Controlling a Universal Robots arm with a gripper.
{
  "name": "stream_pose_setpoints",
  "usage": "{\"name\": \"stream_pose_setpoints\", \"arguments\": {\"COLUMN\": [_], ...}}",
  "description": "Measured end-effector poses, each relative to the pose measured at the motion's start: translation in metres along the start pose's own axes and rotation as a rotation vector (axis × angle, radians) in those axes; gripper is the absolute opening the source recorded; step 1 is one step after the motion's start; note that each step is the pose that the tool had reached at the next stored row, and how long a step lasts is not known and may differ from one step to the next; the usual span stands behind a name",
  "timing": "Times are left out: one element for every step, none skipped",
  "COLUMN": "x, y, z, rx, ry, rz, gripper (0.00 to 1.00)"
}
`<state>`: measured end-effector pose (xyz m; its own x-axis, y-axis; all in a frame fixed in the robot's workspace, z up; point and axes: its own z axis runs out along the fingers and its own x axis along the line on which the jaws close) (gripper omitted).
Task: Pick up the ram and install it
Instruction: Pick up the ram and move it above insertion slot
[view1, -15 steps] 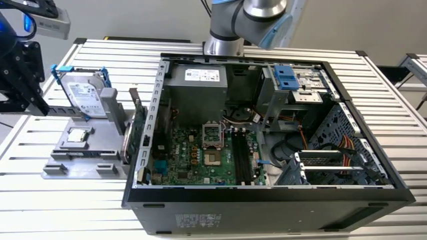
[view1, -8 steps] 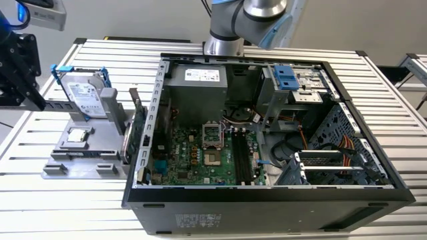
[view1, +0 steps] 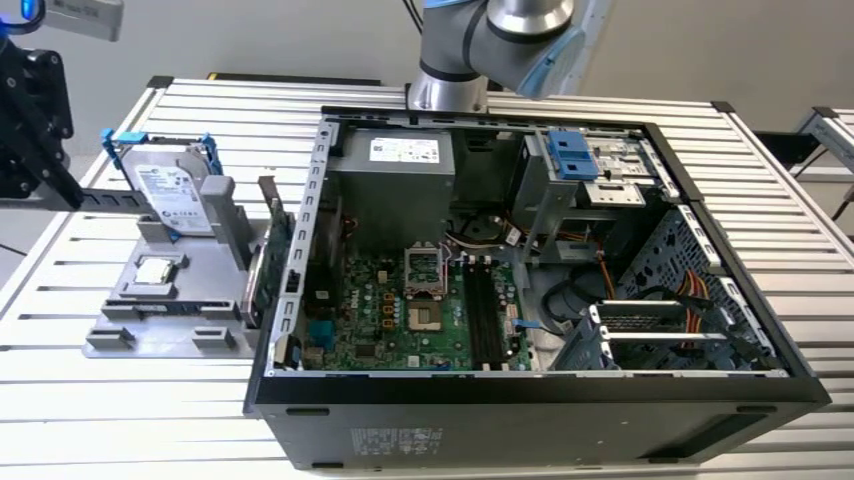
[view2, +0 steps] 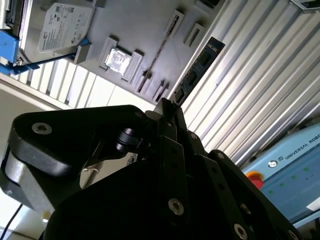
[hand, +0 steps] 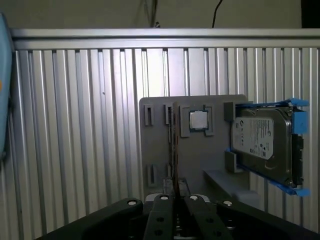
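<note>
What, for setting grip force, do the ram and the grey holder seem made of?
The ram: rigid dark greenish circuit board, matt, with small black chips, likely plastic-cased. The grey holder: probably moulded or printed plastic; uniform matt grey, blocky slots.

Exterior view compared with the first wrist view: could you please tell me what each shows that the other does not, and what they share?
The exterior view adds the open computer case, its motherboard and power supply, and the arm's base behind them. The first wrist view adds a look past the end effector: the ram it holds shows edge-on as a thin dark line over the holder. Both share that grey holder, the processor chip, the hard drive in its blue bracket, and the slatted table.
</note>
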<state>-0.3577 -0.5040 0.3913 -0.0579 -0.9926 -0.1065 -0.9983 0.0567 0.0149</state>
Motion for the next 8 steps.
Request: {"name": "stream_pose_setpoints", "arguments": {"x": [-0.0002, -0.0003, -0.0005, -0.0007, -0.0008, -0.0009, -0.0011, -0.0013], "y": [0.0000, 0.0001, 0.0001, 0.0002, 0.0002, 0.0002, 0.0003, 0.0003], "z": [-0.0016, -0.0031, -0.0047, -0.0062, -0.0076, -0.0090, -0.0105, -0.0118], "rx": [0.0001, 0.0001, 0.0001, 0.0001, 0.0002, 0.0002, 0.0002, 0.0001], "ry": [-0.0003, -0.0007, -0.0010, -0.0013, -0.0017, -0.0020, -0.0023, -0.0024], "rz": [0.000, 0.000, 0.000, 0.000, 0.001, 0.001, 0.001, 0.001], "gripper": [0.00, 0.00, 0.00, 0.00, 0.00, 0.00, 0.00, 0.00]}}
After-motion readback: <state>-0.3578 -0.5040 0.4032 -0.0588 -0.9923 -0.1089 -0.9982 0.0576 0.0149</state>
